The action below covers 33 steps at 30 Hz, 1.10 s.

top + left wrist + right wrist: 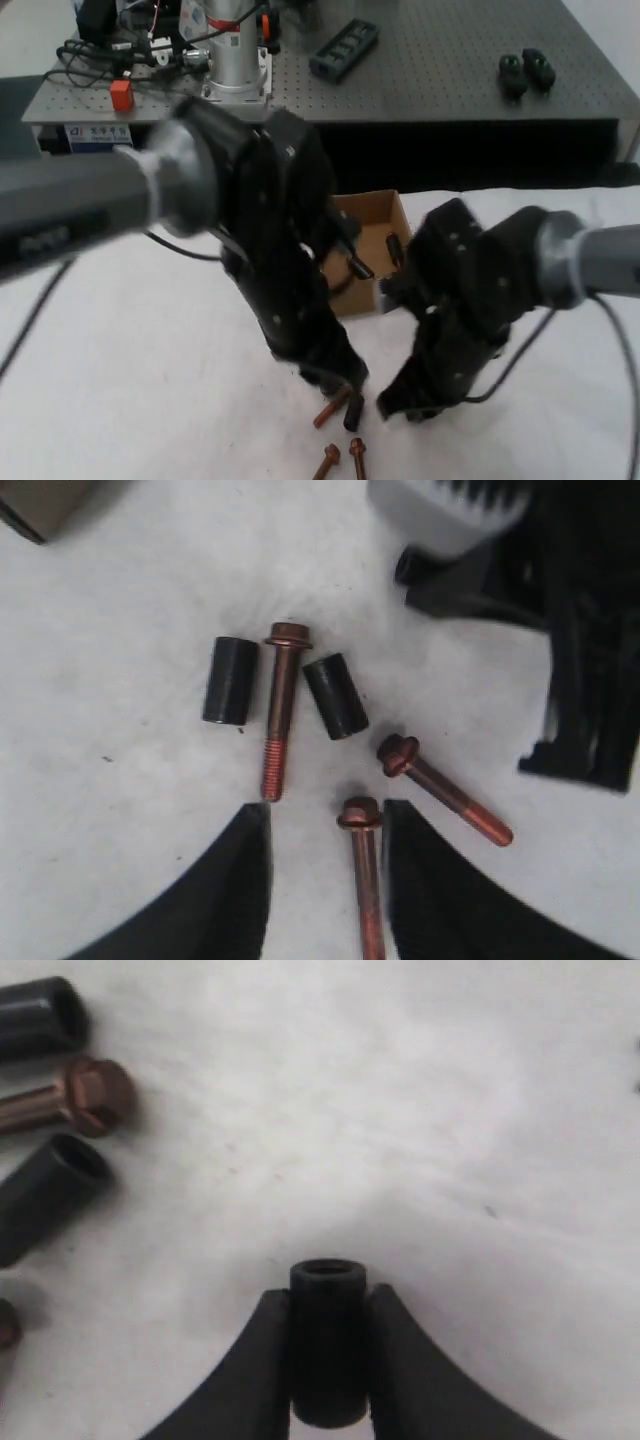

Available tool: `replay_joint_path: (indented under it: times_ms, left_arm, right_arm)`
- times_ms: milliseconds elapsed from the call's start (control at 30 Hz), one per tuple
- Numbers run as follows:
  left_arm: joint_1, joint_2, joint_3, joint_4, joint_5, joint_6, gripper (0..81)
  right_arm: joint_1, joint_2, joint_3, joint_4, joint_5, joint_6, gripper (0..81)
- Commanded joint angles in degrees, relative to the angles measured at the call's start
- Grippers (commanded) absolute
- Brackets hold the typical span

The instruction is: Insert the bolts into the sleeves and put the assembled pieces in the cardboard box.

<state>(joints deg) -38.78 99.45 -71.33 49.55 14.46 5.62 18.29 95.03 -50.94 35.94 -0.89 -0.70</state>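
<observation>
White cloth [110, 380] covers the desk [580, 430], and behind it stands a dark board [450, 70] full of holes.

On the left, the left pincer [327, 815] hangs low over the cloth, wide open and holding nothing; one bolt [364, 880] lies between its fingers [220, 900], close to one finger and far from the other. I think that is the first danger; if the pincer shuts like this, one finger will hit first and may roll the bolt away or lift it crooked.

Just past the tips lie two loose sleeves [231, 680] with a second bolt [278, 720] between them, and a third bolt [445, 788] slants off to the side; a careless push could scatter them all.

In the middle, farther back, sits the box [370, 205] with a few dark pieces inside; it is near both arms.

On the right, the right pincer [328, 1298] is closed tight on a sleeve [328, 1350], with the open end pointing away from the wrist. The hole looks small; if a bolt comes in tilted, it may hit the rim and push the sleeve out of the grip. The two arms are close together, so they could bump when they meet.
</observation>
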Motion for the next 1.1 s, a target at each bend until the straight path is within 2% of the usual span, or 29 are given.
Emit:
replay_joint_path:
  times_ms: [0,100,300,700,767,867,1000,1067]
  left_arm:
    - [-1.7,2.1,0.1,1.9,-1.7,2.1,33.2]
    - [-2.7,4.2,0.1,4.4,-1.8,1.6,36.0]
    - [-4.1,6.5,0.1,4.5,-1.6,1.2,36.0]
    - [-4.4,10.7,0.1,4.2,-1.4,0.8,35.1]
    - [-4.4,11.4,0.1,3.2,-1.4,-0.1,32.3]
    - [-4.4,11.4,0.1,1.6,-1.4,-1.4,21.7]
    - [-4.4,11.6,0.1,1.5,-1.4,-2.0,0.1]
    - [-4.4,11.5,0.1,1.5,-1.3,-2.0,0.1]
  right_arm:
    - [-1.8,-4.9,1.9,0.3,0.1,-0.2,3.0]
    - [-4.7,-11.9,6.2,0.2,0.1,-0.2,3.0]
    - [-9.1,-24.2,11.5,0.3,-0.1,-0.2,3.0]
    - [-10.2,-32.3,12.1,2.3,-0.1,0.0,3.0]
    - [-10.2,-32.7,12.1,2.4,-0.1,0.2,3.0]
    - [-10.2,-33.4,12.1,2.7,-0.1,0.3,3.0]
    - [-10.2,-35.1,12.1,3.1,-0.1,0.7,3.0]
    - [-10.2,-36.5,12.1,3.1,-0.1,0.7,3.0]
